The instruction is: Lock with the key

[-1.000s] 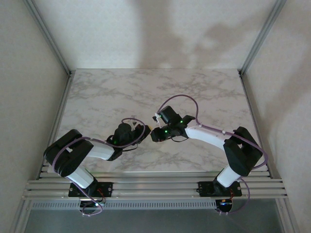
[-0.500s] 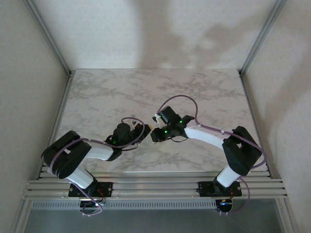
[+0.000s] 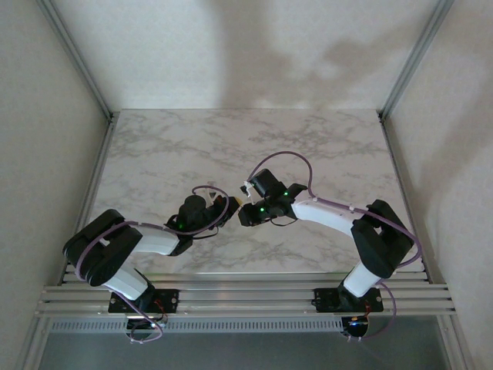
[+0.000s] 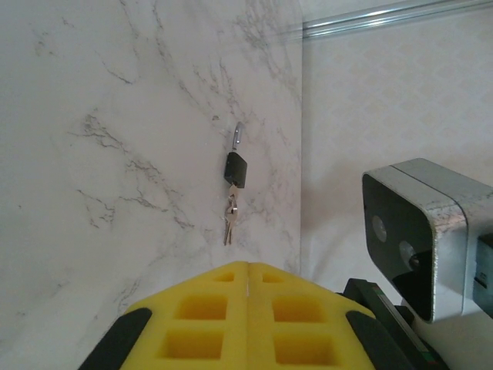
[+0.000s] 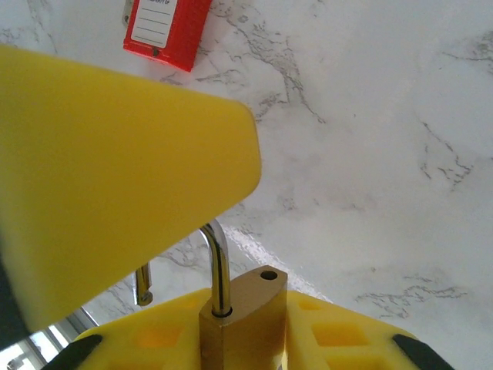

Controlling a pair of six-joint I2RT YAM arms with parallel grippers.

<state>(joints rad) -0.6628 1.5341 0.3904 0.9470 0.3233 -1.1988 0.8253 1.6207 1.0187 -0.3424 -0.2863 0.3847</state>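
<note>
Right fingers [image 5: 115,154]: closed in on the body of a brass padlock [image 5: 243,312], which they hold up off the surface [image 5: 385,116].
Left fingers [image 4: 208,316]: pressed together with nothing between them.
Shackle [image 5: 216,262]: sprung open, with one leg in the padlock and the free end swung well away from its empty hole.
Keys [image 4: 233,176]: in a small black padlock with an open shackle, lying flat on the surface ahead of the left fingers. They are close to the edge where a wall [image 4: 385,100] rises; which edge that is I can't tell.
Red block [image 5: 166,31]: white-labelled, on the surface beyond the padlock.
Doing it well: to my eye the left fingers must stay shut and turn the brass padlock's shackle, then push it home. The right side should hold the padlock steady and leave its keyhole, which I can't see, clear.
Arms: the left arm [image 3: 146,239] and right arm [image 3: 331,212] have their elbows out toward the near corners. The forearms angle inward and the wrists almost meet over the middle of the surface.
</note>
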